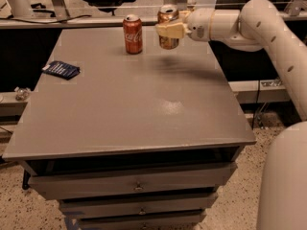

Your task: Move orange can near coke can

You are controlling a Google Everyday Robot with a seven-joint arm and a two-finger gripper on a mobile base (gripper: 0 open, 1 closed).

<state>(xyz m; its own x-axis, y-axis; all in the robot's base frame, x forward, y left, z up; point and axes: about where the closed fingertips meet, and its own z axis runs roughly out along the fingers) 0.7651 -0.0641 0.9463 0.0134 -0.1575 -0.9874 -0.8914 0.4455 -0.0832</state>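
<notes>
The claw (169, 30) is clamped around the middle of the orange can (168, 42), holding it upright just right of the coke can (133, 34) with a narrow gap between them (whether its base touches the bench (124, 109) I cannot tell). A blue packet (61, 69) lies well left of the coke can, nearer the front.

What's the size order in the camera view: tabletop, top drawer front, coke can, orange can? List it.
Tabletop
Top drawer front
Coke can and orange can alike
End effector, far side, grips the orange can.
</notes>
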